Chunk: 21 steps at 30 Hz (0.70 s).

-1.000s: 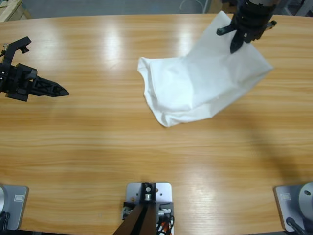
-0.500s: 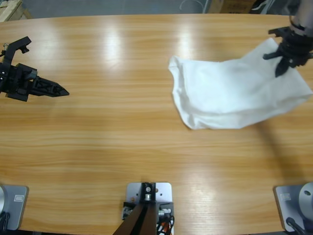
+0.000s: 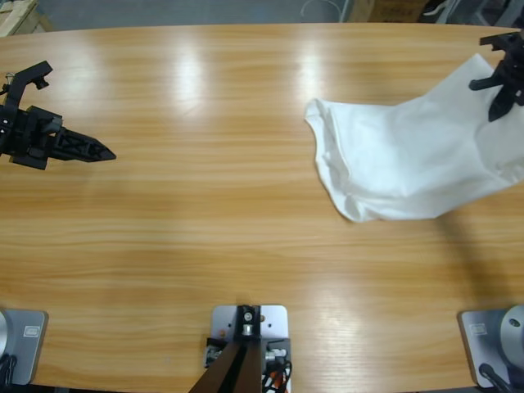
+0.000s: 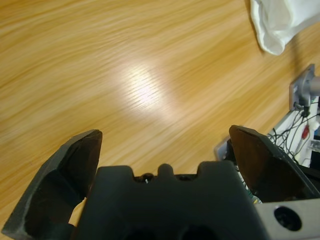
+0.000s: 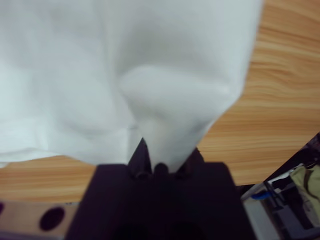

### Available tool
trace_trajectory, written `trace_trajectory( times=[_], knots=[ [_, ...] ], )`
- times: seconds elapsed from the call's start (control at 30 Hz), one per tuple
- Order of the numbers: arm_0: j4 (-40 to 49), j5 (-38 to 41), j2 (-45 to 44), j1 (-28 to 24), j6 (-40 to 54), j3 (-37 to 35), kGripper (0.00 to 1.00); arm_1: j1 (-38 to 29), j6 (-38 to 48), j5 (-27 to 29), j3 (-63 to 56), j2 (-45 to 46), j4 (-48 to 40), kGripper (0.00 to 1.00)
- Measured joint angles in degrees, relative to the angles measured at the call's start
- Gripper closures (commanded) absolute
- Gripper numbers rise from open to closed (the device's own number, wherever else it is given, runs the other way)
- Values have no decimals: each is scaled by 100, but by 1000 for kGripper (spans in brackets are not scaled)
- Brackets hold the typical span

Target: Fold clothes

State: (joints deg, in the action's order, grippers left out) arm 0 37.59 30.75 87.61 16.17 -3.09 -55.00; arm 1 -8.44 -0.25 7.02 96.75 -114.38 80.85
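We've dragged the T-shirt [image 3: 409, 168] rightward, right tool [image 3: 501, 92] pinching it, left tool [image 3: 97, 152] spread far from it, folding unstarted.

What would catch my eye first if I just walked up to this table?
Probably the white T-shirt, bunched and draped over the right end of the wooden table, with one end lifted by the right hand shut on it at the far right edge. Across the bare wood, the left hand sits near the left edge, holding nothing, with its jaws open.
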Motion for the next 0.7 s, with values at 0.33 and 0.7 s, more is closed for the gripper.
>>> trace_trajectory(
  times=[0.33,0.7],
  knots=[
    [0,1,0,0,0,0,9,-1194,373,-1,552,-208,152,1000],
    [0,1,-2,0,0,0,9,-1294,435,0,964,-537,477,1000]
  ],
)
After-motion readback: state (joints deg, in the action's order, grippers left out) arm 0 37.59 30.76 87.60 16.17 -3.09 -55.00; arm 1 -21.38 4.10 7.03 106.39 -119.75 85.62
